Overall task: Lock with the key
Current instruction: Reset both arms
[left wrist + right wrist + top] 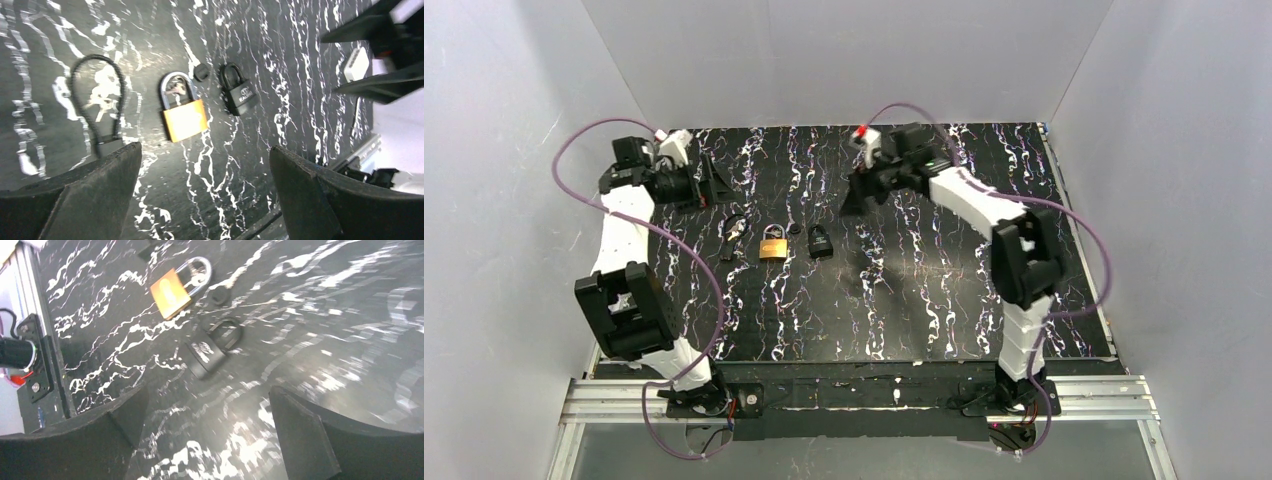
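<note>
You see a small black padlock (820, 242) lying flat on the black marbled table (904, 300), with its shackle towards the far side. Just left of it lies a small round black cap (201, 72), and further left a thin black cable loop (95, 100).

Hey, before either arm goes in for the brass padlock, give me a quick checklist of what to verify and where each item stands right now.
1. Left gripper open and empty: ok.
2. Right gripper open and empty: ok.
3. Brass padlock lying flat, nothing touching it: ok.
4. Black padlock apart from the brass one: ok, though close beside it.
5. Key located: cannot tell; none shows clearly.
6. Shackle pressed home: cannot tell.
</note>
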You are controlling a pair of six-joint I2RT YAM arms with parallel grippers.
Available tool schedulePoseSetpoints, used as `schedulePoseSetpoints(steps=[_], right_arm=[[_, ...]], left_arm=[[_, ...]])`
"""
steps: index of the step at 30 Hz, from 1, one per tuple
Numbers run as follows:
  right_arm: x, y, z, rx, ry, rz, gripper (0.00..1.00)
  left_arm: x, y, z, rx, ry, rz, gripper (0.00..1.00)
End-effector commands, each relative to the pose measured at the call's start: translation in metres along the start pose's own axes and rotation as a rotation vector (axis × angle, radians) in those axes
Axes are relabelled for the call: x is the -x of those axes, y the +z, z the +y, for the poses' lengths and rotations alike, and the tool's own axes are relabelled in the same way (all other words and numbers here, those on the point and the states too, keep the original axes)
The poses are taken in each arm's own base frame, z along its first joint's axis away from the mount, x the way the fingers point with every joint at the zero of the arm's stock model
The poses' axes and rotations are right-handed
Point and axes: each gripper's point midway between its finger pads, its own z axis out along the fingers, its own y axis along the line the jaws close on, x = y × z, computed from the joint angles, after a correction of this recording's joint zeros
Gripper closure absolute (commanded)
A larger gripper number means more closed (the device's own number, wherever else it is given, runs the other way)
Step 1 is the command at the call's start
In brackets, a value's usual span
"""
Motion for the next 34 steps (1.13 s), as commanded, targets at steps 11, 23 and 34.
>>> schedulePoseSetpoints(steps=[11,23,34], right_arm=[[-0.028,-0.253,-0.067,-0.375,0.130,-0.251,0.02],[-0.131,-0.308,-0.087,-0.486,0.340,-0.251,0.00],[-0.134,-0.322,-0.076,-0.548,0.284,-0.218,0.00]], left_arm=[[0.001,-0.074,0.040,0.262,0.110,-0.058,0.02],[-0.036,-0.069,0.045,0.300,0.080,-0.054,0.00],[-0.035,-0.071,0.042,0.299,0.086,-0.067,0.01]])
